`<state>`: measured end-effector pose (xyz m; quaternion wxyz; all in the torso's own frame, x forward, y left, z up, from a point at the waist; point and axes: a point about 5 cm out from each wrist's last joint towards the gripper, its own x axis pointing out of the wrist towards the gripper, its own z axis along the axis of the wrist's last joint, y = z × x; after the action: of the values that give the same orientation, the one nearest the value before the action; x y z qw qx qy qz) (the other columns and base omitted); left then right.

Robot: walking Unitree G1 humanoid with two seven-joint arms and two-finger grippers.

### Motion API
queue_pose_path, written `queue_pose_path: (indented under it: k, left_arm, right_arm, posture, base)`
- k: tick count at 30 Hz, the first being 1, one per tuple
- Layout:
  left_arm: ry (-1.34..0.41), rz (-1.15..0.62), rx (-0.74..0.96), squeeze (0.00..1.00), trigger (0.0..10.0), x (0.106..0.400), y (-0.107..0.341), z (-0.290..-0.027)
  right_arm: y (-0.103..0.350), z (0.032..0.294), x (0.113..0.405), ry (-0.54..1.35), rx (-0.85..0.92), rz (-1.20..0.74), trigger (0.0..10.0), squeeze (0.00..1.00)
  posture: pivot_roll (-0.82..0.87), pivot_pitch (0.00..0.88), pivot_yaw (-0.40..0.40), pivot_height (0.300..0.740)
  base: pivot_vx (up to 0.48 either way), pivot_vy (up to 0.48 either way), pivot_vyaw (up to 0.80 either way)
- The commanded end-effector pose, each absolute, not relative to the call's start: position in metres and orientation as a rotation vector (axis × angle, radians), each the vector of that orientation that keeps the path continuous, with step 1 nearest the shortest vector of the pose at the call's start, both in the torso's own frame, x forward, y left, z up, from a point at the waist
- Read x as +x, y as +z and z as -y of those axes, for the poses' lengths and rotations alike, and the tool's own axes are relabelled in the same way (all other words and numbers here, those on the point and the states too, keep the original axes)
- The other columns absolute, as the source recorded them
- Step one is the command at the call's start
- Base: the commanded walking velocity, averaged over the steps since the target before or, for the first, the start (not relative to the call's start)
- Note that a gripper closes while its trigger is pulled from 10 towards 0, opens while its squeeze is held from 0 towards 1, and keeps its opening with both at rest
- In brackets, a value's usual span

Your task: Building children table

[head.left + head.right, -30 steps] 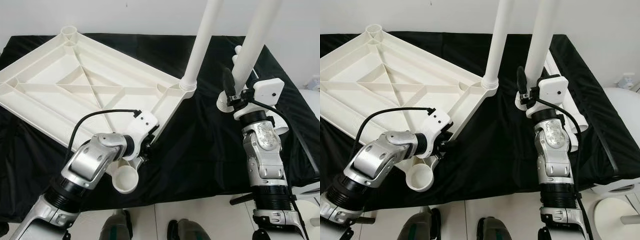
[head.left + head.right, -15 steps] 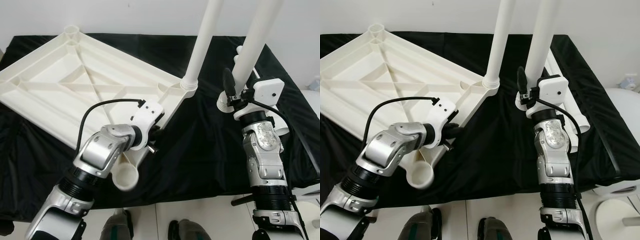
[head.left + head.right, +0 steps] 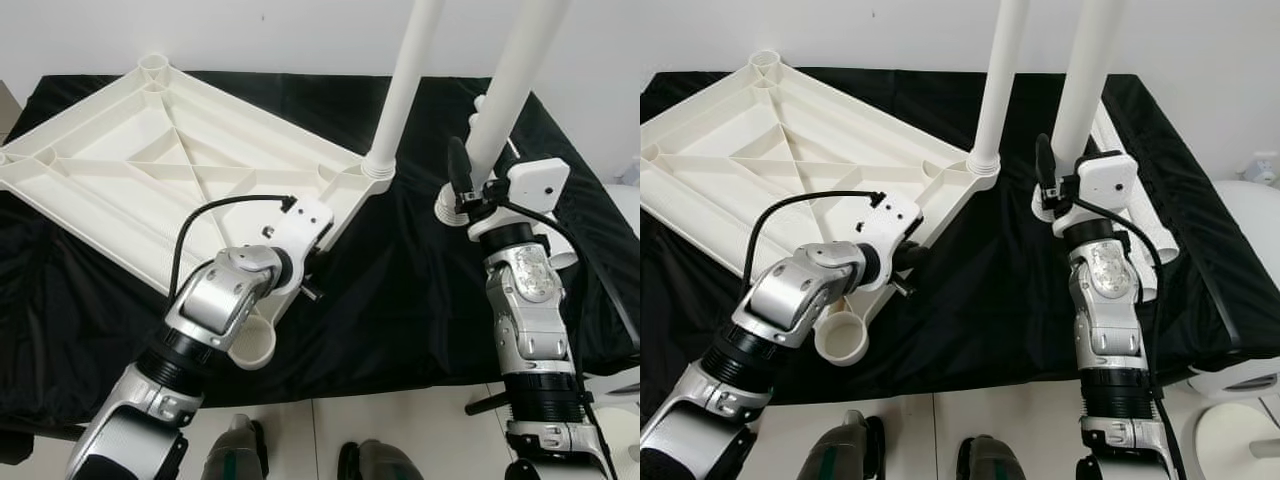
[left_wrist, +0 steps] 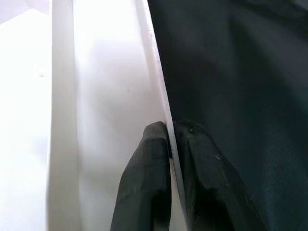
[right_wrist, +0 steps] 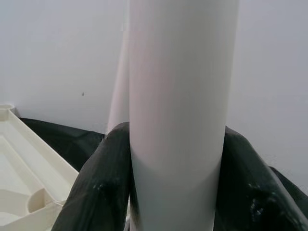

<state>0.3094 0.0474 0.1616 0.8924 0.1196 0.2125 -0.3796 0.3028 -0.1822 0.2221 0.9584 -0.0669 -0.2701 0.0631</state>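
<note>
White plastic tabletop (image 3: 170, 160) looks stiff and light; my left gripper (image 4: 169, 144) pinches its thin rim. My right gripper (image 5: 175, 159) clamps a smooth, likely slippery leg (image 3: 515, 70) low near its base.

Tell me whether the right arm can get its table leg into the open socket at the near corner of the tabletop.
Probably not directly. The open socket lies under the left gripper, whose arm crosses above it, and the right gripper, holding the leg, stands across the cloth.

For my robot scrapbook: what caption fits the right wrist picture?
Right gripper clamps an upright white table leg, with the upturned tabletop beside it.
</note>
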Motion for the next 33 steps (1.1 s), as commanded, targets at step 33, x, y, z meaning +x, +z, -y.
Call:
queue_pose_path:
  k: [33]
  left_arm:
    - [-0.510,-0.132,-0.059,0.00,10.0,0.363,0.233,0.023]
  right_arm:
    - [0.220,0.177,0.297,0.102,-0.117,0.556,10.0,0.00]
  posture:
    - [0.02,0.120,0.042,0.740]
  base:
    - [0.000,0.000,0.00]
